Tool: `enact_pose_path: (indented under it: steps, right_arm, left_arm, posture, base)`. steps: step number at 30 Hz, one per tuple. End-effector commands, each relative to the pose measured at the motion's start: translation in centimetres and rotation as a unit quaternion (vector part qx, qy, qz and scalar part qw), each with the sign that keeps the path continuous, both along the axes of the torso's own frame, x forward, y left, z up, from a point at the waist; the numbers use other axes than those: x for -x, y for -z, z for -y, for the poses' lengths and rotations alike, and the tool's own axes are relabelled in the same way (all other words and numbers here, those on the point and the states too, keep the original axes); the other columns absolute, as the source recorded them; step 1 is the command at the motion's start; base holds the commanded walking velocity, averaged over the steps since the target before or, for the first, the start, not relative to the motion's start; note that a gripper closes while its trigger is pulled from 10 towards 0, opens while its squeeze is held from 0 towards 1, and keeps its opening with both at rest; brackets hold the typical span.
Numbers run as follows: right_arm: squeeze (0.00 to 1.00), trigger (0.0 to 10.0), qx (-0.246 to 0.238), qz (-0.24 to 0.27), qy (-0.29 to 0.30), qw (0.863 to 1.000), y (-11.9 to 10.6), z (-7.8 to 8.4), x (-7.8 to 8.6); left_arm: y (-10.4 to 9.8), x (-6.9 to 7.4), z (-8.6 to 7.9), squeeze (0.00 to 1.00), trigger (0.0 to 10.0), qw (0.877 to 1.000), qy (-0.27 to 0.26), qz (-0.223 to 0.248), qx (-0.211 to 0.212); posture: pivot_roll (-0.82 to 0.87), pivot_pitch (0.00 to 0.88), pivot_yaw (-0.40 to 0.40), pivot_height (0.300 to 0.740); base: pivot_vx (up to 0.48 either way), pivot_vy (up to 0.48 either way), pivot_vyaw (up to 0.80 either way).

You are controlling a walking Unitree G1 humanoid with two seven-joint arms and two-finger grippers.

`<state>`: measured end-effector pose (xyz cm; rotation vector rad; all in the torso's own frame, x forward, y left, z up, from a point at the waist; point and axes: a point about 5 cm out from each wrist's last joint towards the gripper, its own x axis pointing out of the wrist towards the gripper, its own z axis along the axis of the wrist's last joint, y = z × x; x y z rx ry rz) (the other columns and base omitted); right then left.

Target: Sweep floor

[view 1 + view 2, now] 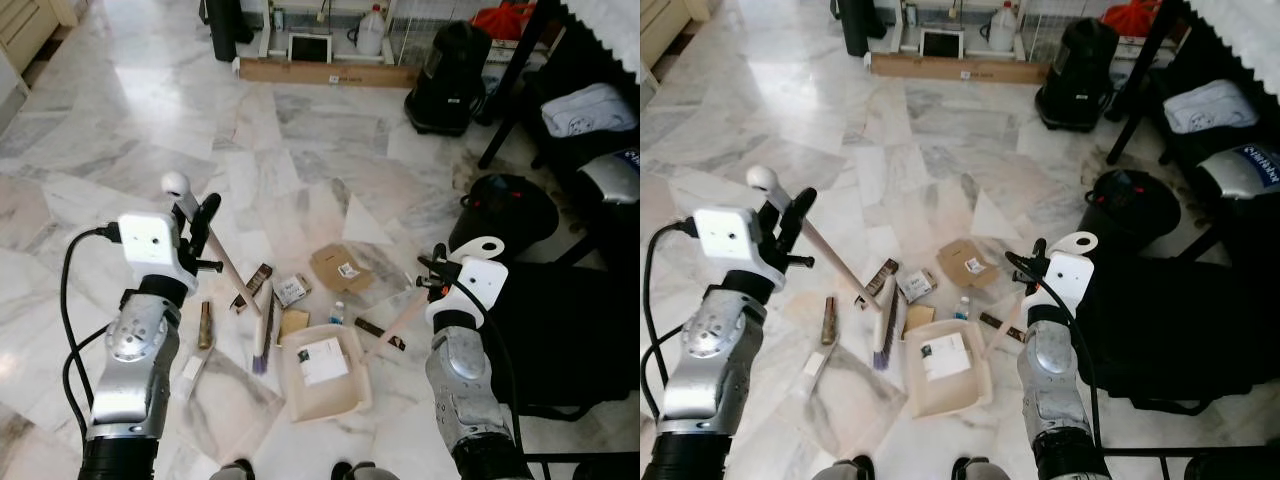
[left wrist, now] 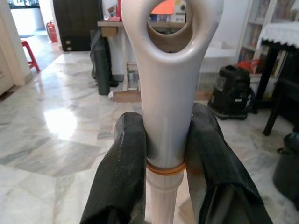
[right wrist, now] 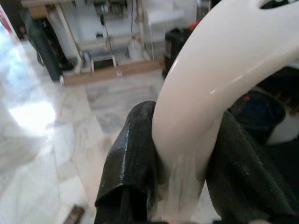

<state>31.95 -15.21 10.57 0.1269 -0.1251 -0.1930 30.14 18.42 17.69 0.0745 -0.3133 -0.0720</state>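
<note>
Left eye view: broom [image 1: 262,330] head down on floor [image 1: 120,130] beside dustpan [image 1: 322,372], amid litter. Left tool [image 2: 164,154] clenched on broom handle, right tool [image 3: 183,154] clenched on dustpan handle. Advised: short strokes toward pan, lip kept flat.

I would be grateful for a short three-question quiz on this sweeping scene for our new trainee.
1. True or false: the left pincer is shut on the broom handle.
2. What does the right pincer hold? A) a bottle B) the dustpan handle C) nothing
3. Fill in: a white sheet of paper lies inside the cream ____ on the floor.

Key: 1 true. 2 B. 3 dustpan. Small boxes and other litter lie around the broom bristles and the pan.
</note>
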Motion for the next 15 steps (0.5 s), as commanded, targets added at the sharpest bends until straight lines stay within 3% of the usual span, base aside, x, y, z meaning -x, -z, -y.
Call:
enact_pose_path:
  steps: [1,8,15]
  right_arm:
    - [0.00,10.0,-0.002,0.022,0.007,1.000,-1.3,0.4,-0.2]
    - [0.00,10.0,-0.011,0.036,0.015,0.999,-2.8,0.8,-1.1]
    - [0.00,10.0,-0.013,0.028,0.003,1.000,-2.6,-0.1,-1.4]
  left_arm:
    - [0.3,0.3,-0.1,0.00,10.0,1.000,-0.021,0.015,-0.010]
    - [1.1,0.1,0.1,0.00,10.0,0.999,-0.038,0.016,-0.016]
    - [1.4,-0.8,0.9,0.00,10.0,0.999,-0.035,0.023,-0.031]
  posture:
    - [0.02,0.086,-0.073,0.740]
    - [0.02,0.087,-0.082,0.740]
    - [0.03,0.097,-0.081,0.740]
  base:
    - [0.000,0.000,0.00]
    - [0.000,0.000,0.00]
    - [0.000,0.000,0.00]
